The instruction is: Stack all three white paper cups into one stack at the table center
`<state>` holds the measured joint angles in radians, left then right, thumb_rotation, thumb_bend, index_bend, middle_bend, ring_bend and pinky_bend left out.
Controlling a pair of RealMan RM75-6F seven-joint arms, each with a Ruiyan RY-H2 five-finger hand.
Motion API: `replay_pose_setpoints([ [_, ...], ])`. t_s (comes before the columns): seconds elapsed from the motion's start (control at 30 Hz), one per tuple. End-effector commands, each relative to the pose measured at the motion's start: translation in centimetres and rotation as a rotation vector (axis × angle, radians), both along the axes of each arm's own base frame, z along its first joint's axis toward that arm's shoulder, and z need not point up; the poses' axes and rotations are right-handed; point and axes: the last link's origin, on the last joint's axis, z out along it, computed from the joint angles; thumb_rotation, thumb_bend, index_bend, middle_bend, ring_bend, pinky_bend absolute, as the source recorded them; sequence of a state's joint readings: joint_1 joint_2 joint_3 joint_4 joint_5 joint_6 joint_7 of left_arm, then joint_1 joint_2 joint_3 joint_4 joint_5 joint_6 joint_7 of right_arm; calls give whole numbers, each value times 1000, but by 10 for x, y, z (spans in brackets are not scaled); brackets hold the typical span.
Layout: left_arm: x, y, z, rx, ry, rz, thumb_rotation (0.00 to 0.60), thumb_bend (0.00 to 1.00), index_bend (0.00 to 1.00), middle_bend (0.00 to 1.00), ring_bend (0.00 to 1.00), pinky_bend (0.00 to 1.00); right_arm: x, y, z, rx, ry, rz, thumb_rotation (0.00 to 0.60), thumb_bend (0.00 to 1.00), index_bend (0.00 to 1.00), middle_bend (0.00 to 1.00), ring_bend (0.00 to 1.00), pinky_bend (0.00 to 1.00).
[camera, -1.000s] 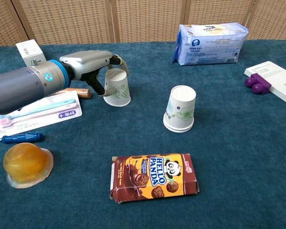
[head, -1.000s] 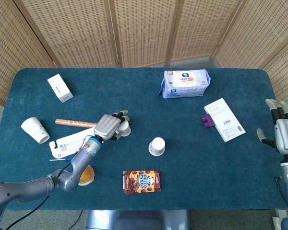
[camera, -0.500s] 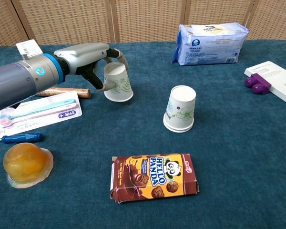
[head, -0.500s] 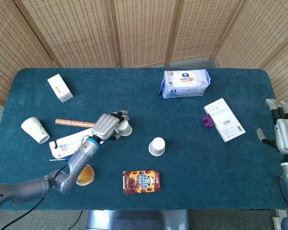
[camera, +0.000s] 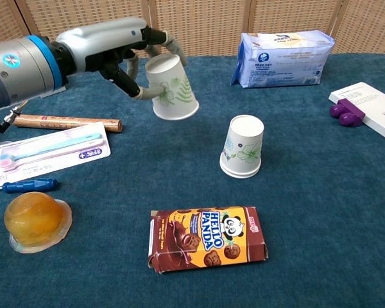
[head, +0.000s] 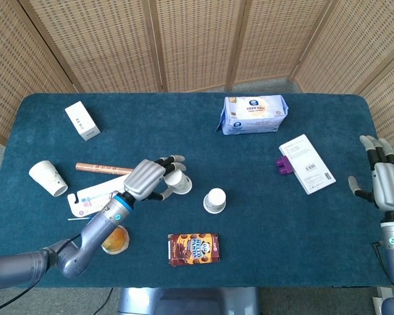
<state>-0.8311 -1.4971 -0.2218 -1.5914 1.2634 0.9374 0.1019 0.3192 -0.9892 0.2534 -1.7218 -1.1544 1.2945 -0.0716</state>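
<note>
My left hand grips a white paper cup with a green leaf print, upside down and tilted, lifted clear of the table. A second cup stands upside down near the table centre, to the right of the held one and apart from it. The third cup lies on its side at the far left edge, seen only in the head view. My right hand hangs open at the right table edge, holding nothing.
A Hello Panda box lies in front of the centre cup. A toothbrush pack, wooden stick, blue screwdriver and jelly cup lie at the left. A tissue pack sits behind, a white box at the right.
My left hand has lifted the gripped cup off the table and carried it up and to the right, toward the centre cup. The right hand has barely moved.
</note>
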Motion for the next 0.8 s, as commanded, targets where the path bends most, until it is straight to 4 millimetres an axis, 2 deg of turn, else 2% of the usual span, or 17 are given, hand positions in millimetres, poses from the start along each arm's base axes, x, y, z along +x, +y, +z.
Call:
replay_pose_setpoints([
  [0.03,10,-6,5,-17,-14,-32,600,466,313,203,293,618,1,1,0,0,1,4,600,387,0,106,0,510],
  [0.4,42,-13,-9,-73,-23,-95,600,466,312,202,294,615,3,6,5,-13,-3,9,600,388,0,105,0,510],
  [0.8,58,-4,-31,-107,-22,-89,600,466,312,202,291,611,-7,11,14,-30,-9,-12,600,390,0,105,0,510],
])
